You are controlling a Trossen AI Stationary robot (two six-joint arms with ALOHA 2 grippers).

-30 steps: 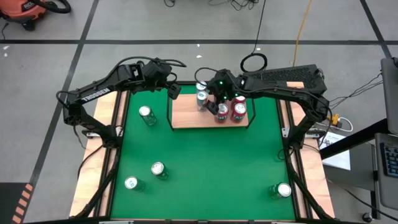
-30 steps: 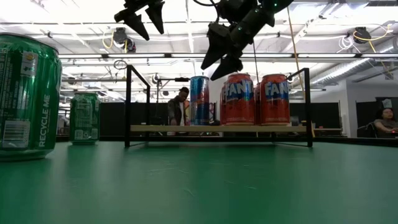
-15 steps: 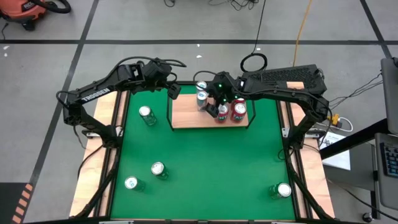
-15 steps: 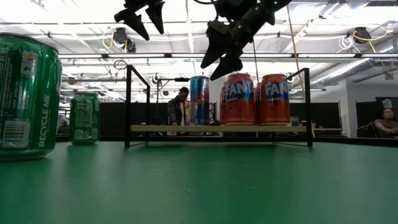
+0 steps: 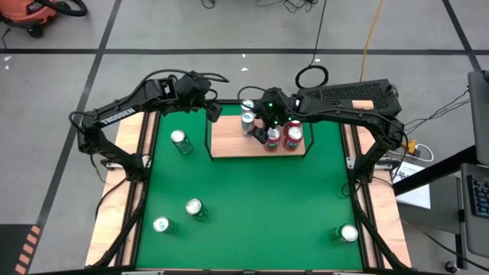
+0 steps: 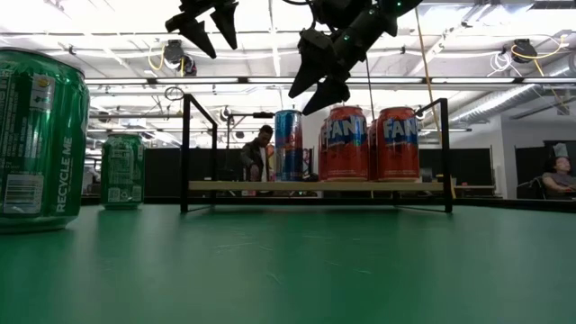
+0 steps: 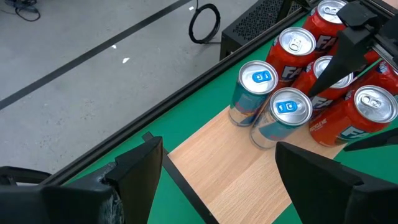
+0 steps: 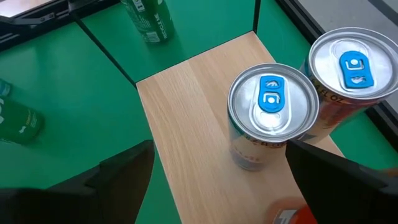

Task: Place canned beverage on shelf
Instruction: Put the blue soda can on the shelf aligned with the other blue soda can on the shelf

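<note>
Right claw [image 5: 263,130] hangs open and empty above the cans [image 5: 293,136] at the shelf's [image 5: 229,141] right end; judged best lifted straight up, clear of the blue-tabbed can [image 8: 272,111]. Left claw [image 5: 210,109] waits open over the shelf's far left corner.

Both arms reach in toward the far middle of the desk. Left gripper [image 5: 213,111] raised, fingers spread, holding nothing. Right gripper [image 5: 263,130] lower, angled down, fingers apart, nothing gripped between them.

Two blue-tabbed cans [image 8: 272,115] upright on the wooden shelf [image 8: 186,106], green cans [image 8: 148,18] beyond, hand [image 8: 217,180] spread wide.
</note>
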